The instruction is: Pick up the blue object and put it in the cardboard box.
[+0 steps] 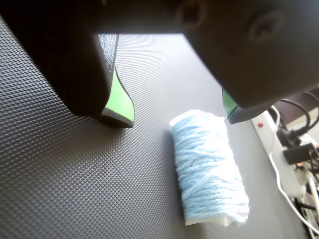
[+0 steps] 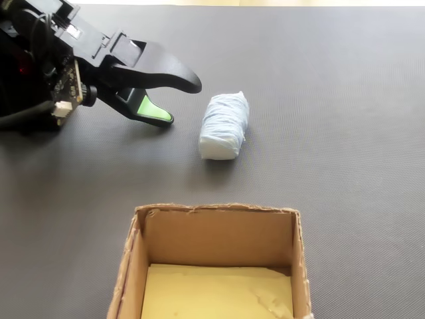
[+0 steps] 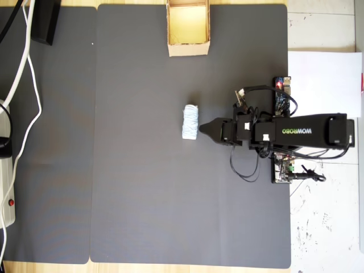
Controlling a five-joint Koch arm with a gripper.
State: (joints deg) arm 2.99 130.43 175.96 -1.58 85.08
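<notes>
One roll, one box, an empty pincer

One gripper [image 2: 180,103] stands with jaws spread apart, gripping nothing, its tips just beside the blue object [image 2: 224,125] without touching. That single roll lies on the dark mat [image 2: 345,100], well apart from the one cardboard box [image 2: 219,232].

My arm [image 3: 296,132]: black plastic, white "WOWROBO" lettering on top. Gripper [image 2: 180,103]: black curved fingers, green pads [image 2: 151,110] on inner faces. Black cables [image 3: 244,168] looped beside body. Small circuit board [image 3: 282,86], red light, at base.
</notes>
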